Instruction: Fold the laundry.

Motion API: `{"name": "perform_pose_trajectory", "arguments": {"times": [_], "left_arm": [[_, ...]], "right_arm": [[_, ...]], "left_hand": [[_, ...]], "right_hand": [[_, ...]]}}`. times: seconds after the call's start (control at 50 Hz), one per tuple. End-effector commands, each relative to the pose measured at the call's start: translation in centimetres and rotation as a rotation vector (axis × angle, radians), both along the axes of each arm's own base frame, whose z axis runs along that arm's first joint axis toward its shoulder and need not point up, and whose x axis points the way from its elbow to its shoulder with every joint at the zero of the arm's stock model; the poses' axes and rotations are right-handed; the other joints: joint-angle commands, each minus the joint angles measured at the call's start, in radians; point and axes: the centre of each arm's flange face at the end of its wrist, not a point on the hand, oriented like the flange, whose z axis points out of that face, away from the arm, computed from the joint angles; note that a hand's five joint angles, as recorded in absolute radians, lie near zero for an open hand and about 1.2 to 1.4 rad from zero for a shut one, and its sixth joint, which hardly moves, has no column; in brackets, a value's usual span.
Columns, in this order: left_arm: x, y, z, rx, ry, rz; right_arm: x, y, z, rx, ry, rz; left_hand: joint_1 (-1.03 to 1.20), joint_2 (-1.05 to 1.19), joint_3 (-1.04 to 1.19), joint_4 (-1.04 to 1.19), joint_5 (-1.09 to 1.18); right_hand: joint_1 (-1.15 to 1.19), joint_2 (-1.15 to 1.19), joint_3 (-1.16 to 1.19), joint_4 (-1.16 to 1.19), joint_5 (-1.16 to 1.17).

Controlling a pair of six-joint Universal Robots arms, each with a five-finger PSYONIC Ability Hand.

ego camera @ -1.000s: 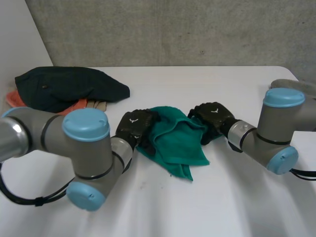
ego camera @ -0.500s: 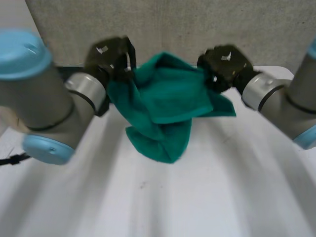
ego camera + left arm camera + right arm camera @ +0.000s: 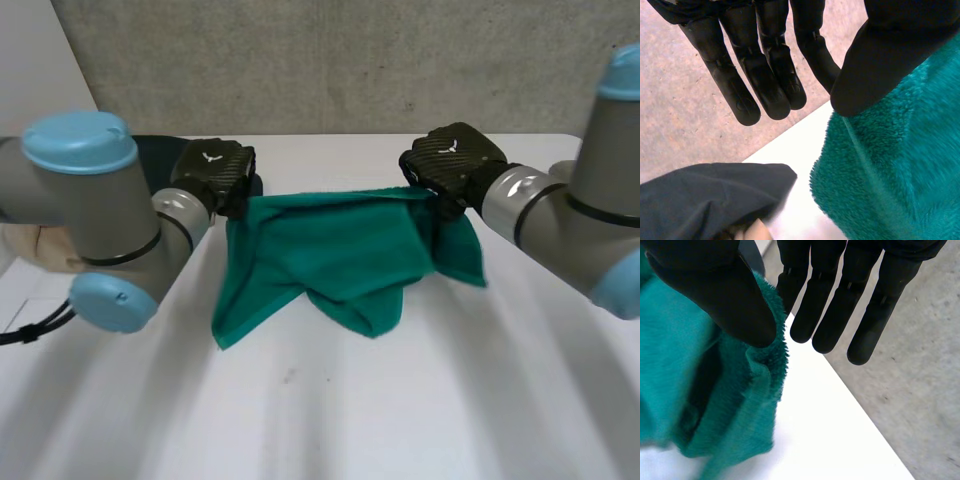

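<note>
Over the middle of the white table (image 3: 400, 420), a teal green terry towel (image 3: 330, 250) is held up and stretched between the two hands. Its top edge runs roughly level from left to right. The left end drops to a loose corner on the near-left side, and a bunched fold sags in the middle. I cannot tell whether that fold touches the table.

The left hand (image 3: 212, 172) is at the towel's upper left corner and grasps it. In the left wrist view the thumb (image 3: 880, 60) is clamped down on the towel's edge (image 3: 890, 165), while the fingers (image 3: 765, 80) stick out straight, clear of the cloth.

The right hand (image 3: 452, 160) is at the towel's upper right corner, grasping in the same way. In the right wrist view the thumb (image 3: 715, 290) pins the fuzzy edge of the towel (image 3: 715, 405), the fingers (image 3: 840, 305) are straight and spread a little, and a flap hangs below the hand.

A dark navy garment (image 3: 705, 200) lies on the table at far left, behind the left hand, close to the towel's left corner but apart from it. A beige cloth (image 3: 40, 245) is at the left edge, partly behind the left arm (image 3: 100, 220). The right arm (image 3: 580, 220) comes in from the right side. A grey concrete wall (image 3: 350, 60) stands behind the table's far edge.
</note>
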Motion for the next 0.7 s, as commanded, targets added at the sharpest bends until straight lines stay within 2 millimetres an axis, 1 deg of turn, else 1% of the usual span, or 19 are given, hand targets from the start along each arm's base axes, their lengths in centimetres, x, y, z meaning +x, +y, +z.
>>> {"name": "perform_pose_trajectory", "arguments": {"times": [0.02,0.06,0.08,0.1,0.16,0.18,0.22,0.3,0.32,0.36,0.38,0.46,0.48,0.52,0.54,0.56,0.58,0.66,0.7], "left_arm": [[-1.6,-4.8,7.5,-0.386,0.122,0.016],[-2.0,-5.0,10.2,-0.503,0.184,0.015],[-2.0,-5.0,11.5,-0.559,0.217,0.014],[-1.8,-4.6,14.4,-0.672,0.281,0.019],[-1.2,-3.1,18.7,-0.812,0.368,0.016],[-0.7,-2.3,19.9,-0.834,0.387,0.013],[-0.3,-1.9,19.9,-0.817,0.381,0.014],[-0.3,-1.7,17.1,-0.727,0.334,0.002],[-0.3,-1.5,15.3,-0.675,0.305,-0.002],[-0.2,-1.4,13.4,-0.615,0.27,0.002],[-0.1,-1.1,12.5,-0.584,0.255,0.002],[0.8,0.5,7.8,-0.409,0.175,0.001],[1.2,1.2,5.6,-0.329,0.146,-0.001],[1.5,1.9,3.5,-0.262,0.119,-0.001],[1.6,2.3,2.7,-0.235,0.11,-0.004],[1.7,2.9,1.2,-0.188,0.102,-0.007],[1.8,3.2,0.7,-0.166,0.102,-0.009],[1.6,3.2,-1.4,-0.079,0.15,-0.01],[1.4,2.8,-2.5,-0.035,0.18,-0.006]], "right_arm": [[2.1,-5.0,4.0,-0.416,-0.15,-0.067],[2.3,-5.6,6.0,-0.548,-0.224,-0.088],[2.5,-5.5,8.0,-0.66,-0.296,-0.094],[2.5,-5.3,9.0,-0.706,-0.335,-0.094],[2.6,-3.8,11.2,-0.781,-0.405,-0.077],[2.5,-3.5,11.7,-0.784,-0.411,-0.076],[2.2,-3.2,12.3,-0.781,-0.415,-0.079],[1.8,-2.8,11.2,-0.699,-0.397,-0.074],[1.8,-2.8,10.7,-0.68,-0.388,-0.075],[1.8,-2.6,9.5,-0.634,-0.363,-0.073],[1.6,-2.5,8.0,-0.579,-0.333,-0.075],[1.2,-1.4,4.5,-0.432,-0.234,-0.07],[1.0,-1.0,4.0,-0.407,-0.214,-0.069],[0.7,-0.1,3.7,-0.375,-0.188,-0.062],[0.6,0.6,3.7,-0.361,-0.172,-0.043],[0.6,0.9,3.8,-0.359,-0.17,-0.031],[0.6,1.2,4.0,-0.358,-0.17,-0.022],[0.6,2.3,5.6,-0.387,-0.195,0.012],[0.4,3.2,7.4,-0.426,-0.218,0.023]], "left_hand": [[0.249,0.2,0.204,0.199,0.247],[0.249,0.2,0.204,0.199,0.247],[0.249,0.2,0.204,0.199,0.247],[0.249,0.2,0.204,0.199,0.247],[0.249,0.2,0.204,0.199,0.247],[0.249,0.2,0.204,0.199,0.247],[0.249,0.2,0.204,0.199,0.247],[0.249,0.2,0.204,0.199,0.247],[0.249,0.2,0.204,0.199,0.247],[0.249,0.2,0.204,0.199,0.247],[0.249,0.2,0.204,0.199,0.247],[0.249,0.2,0.204,0.199,0.247],[0.249,0.2,0.204,0.199,0.247],[0.249,0.2,0.204,0.199,0.247],[0.051,0.003,0.006,0.001,0.049],[-0.593,-0.642,-0.638,-0.643,-0.595],[-0.788,-0.837,-0.833,-0.838,-0.79],[-0.902,-0.951,-0.947,-0.952,-0.904],[-0.908,-0.956,-0.953,-0.958,-0.91]], "right_hand": [[0.299,0.222,0.209,0.199,0.22],[0.299,0.222,0.209,0.199,0.22],[0.299,0.222,0.209,0.199,0.22],[0.299,0.222,0.209,0.199,0.22],[0.299,0.222,0.209,0.199,0.22],[0.299,0.222,0.209,0.199,0.22],[0.299,0.222,0.209,0.199,0.22],[0.299,0.222,0.209,0.199,0.22],[0.299,0.222,0.209,0.199,0.22],[0.299,0.222,0.209,0.199,0.22],[0.299,0.222,0.209,0.199,0.22],[0.299,0.222,0.209,0.199,0.22],[0.299,0.222,0.209,0.199,0.22],[0.299,0.222,0.209,0.199,0.22],[0.299,0.222,0.209,0.199,0.22],[0.299,0.222,0.209,0.199,0.22],[0.299,0.222,0.209,0.199,0.22],[0.299,0.222,0.209,0.199,0.22],[0.299,0.222,0.209,0.199,0.22]]}}
